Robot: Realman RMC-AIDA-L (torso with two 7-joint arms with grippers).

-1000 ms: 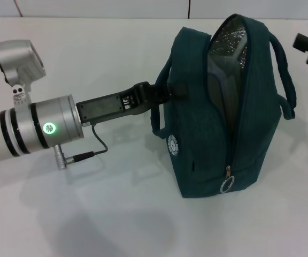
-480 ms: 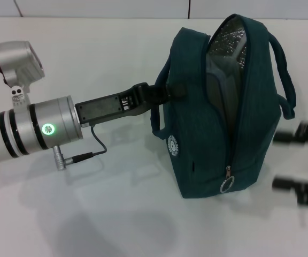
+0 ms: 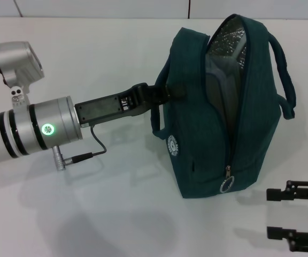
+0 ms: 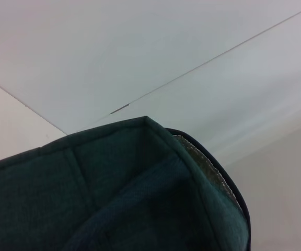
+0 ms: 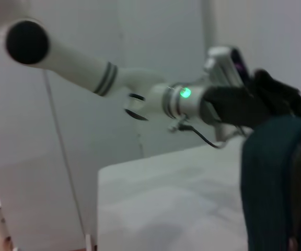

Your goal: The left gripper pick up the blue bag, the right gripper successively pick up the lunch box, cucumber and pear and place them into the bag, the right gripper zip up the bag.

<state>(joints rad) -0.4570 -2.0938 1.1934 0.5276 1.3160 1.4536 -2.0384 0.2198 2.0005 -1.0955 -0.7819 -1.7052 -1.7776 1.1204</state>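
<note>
blue bag [image 3: 218, 134] upright on table [image 3: 116, 214] | left gripper [image 3: 167, 91] at its left | right gripper [image 3: 274, 214] front-right, apart

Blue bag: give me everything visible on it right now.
The blue bag is a dark teal fabric tote standing upright on the white table. Its zipper is mostly open, showing silver foil lining; the silver ring pull hangs low at the near end. It has two loop handles and a round white logo. The left gripper is at the handle on its left side. The right gripper is open, apart, near its base.

Bench [image 3: 116, 214]: plain white surface. Bag [image 3: 218, 155] stands upright on it, right of centre, zip partly open, silver lining showing at top. Bag's shadow falls on the bench.
</note>
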